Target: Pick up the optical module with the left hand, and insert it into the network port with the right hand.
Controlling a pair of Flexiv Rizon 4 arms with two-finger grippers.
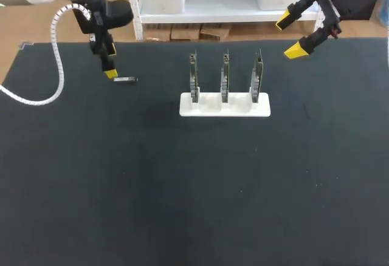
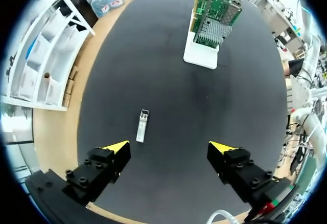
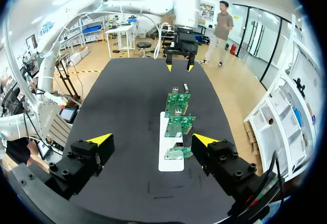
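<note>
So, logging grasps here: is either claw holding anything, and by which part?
Nothing is held. The left claw is open, the optical module lying on the table ahead of it; the right claw is open too.

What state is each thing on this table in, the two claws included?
optical module: lying flat on the table, ungripped
left gripper: open, empty, module just ahead of it
right gripper: open, empty, apart from the boards
circuit boards: three, upright in the white holder
</note>
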